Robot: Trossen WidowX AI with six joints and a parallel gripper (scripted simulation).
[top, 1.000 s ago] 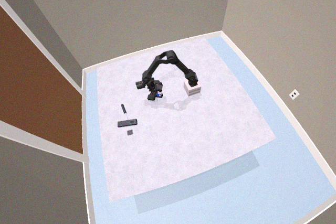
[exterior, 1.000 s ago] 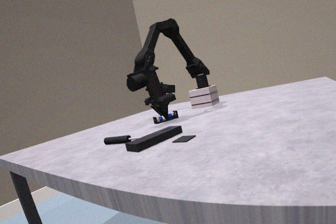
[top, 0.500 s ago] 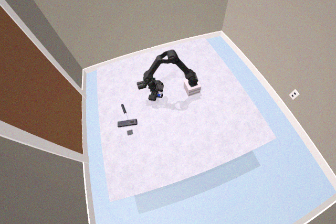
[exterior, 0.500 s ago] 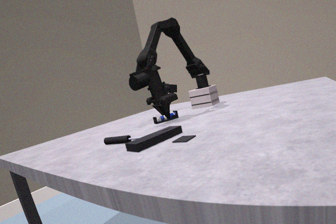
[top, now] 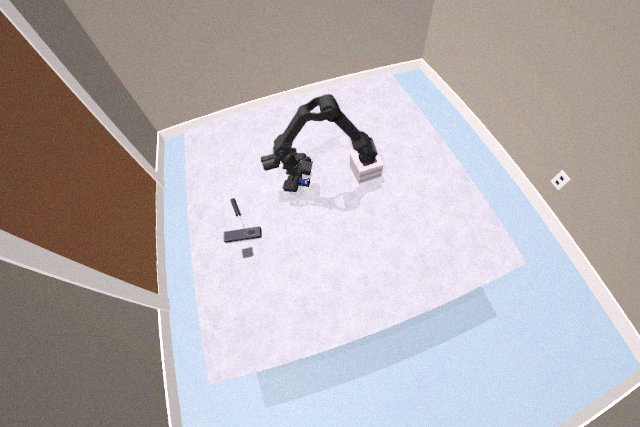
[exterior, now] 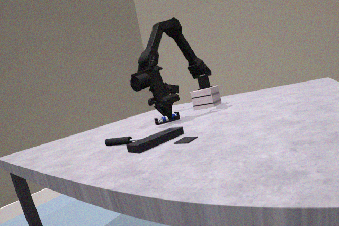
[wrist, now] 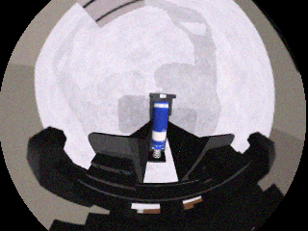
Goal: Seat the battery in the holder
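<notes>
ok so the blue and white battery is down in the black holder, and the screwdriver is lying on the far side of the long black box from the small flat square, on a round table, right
All but the table: it has straight edges and corners, not round, as the top view shows.

The tabletop (top: 392, 246) (exterior: 246, 146) (wrist: 120, 53) looks like smooth, mottled stone; the screwdriver handle (top: 235, 206) (exterior: 118, 141) looks like matt plastic.

The long dark rectangular box (top: 242, 234) (exterior: 155, 139) blocks a low path from the black-handled tool (top: 235, 206) (exterior: 118, 141) to the thin dark square plate (top: 247, 252) (exterior: 186, 139). Open tabletop separates the small black battery holder (top: 308, 183) (exterior: 156, 121) (wrist: 155, 97) from the pale striped block (top: 368, 172) (exterior: 202, 100) (wrist: 113, 11), leaving room to pass between them.
</notes>
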